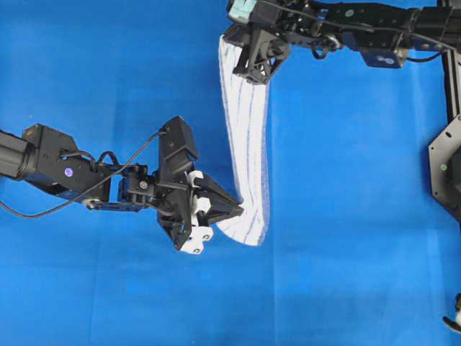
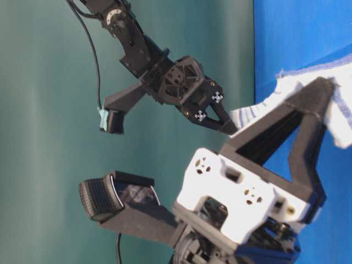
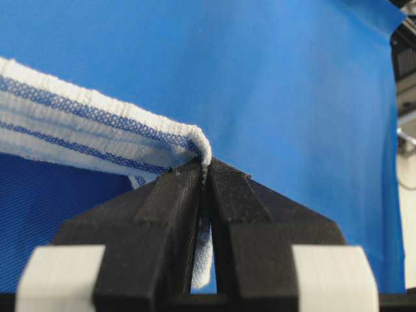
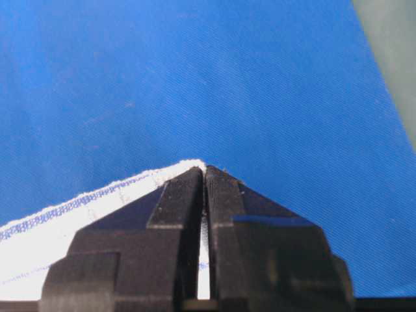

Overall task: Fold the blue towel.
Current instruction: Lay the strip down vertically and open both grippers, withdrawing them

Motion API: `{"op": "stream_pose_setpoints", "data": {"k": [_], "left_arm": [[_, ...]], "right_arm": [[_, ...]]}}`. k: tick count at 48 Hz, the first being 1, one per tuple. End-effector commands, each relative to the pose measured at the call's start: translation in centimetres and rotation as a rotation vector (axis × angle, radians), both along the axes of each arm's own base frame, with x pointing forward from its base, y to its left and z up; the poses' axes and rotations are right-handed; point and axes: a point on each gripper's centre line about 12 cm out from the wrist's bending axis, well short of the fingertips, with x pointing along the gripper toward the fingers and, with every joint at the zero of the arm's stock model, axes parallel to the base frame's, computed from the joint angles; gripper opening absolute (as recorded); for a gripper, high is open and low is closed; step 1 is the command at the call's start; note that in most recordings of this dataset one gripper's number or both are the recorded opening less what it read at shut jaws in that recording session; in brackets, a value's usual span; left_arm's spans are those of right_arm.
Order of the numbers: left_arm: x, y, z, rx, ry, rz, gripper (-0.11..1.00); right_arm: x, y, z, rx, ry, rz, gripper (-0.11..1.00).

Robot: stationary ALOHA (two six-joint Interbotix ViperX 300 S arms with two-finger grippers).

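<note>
The blue-striped white towel (image 1: 247,137) hangs as a narrow strip above the blue table covering (image 1: 108,72), pinched at its near end by the left gripper (image 1: 236,210) and at its far end by the right gripper (image 1: 261,72); it looks light, limp and unbreakable, best held at corners; beyond the towel a dull green wall (image 2: 49,110) shows

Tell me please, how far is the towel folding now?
Done: both grippers have pinched the towel, the left gripper at its near end, the right gripper at its far end. In hand: the towel hangs between them as a narrow strip over the table cover. Left: laying it down flat and folded, then letting go.
</note>
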Motion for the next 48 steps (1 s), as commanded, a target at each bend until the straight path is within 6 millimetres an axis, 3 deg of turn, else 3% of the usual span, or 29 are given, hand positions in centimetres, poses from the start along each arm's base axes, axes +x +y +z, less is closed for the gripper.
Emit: {"op": "stream_pose_setpoints", "data": {"k": [1, 19, 25, 28, 32, 36, 41, 48], "left_arm": [[-0.1, -0.2, 1.8, -0.007, -0.048, -0.004, 0.02], [-0.3, -0.1, 1.2, -0.004, -0.033, -0.002, 0.04], [-0.2, -0.1, 0.8, -0.004, -0.025, 0.000, 0.24], [-0.1, -0.1, 0.8, -0.005, -0.023, 0.001, 0.39], [-0.2, -0.1, 0.8, -0.005, -0.022, 0.001, 0.63], [-0.3, -0.1, 0.7, -0.011, -0.015, 0.003, 0.79], [-0.7, -0.2, 0.8, -0.012, 0.006, -0.006, 0.78], [-2.3, -0.5, 2.3, -0.022, 0.062, -0.033, 0.76]], "right_arm": [[0.6, -0.1, 1.4, -0.019, -0.033, 0.006, 0.01], [0.8, -0.1, 0.1, -0.007, -0.007, 0.007, 0.01], [1.2, 0.0, -0.3, -0.006, -0.001, 0.014, 0.05], [1.4, 0.0, -0.3, -0.013, -0.001, 0.022, 0.15], [1.6, 0.1, -0.1, -0.034, -0.010, 0.035, 0.38], [1.7, 0.1, 0.0, -0.055, -0.019, 0.050, 0.64], [1.9, 0.3, 0.2, -0.068, -0.021, 0.063, 0.90], [1.5, 0.5, 0.7, -0.066, -0.016, 0.062, 0.88]]}}
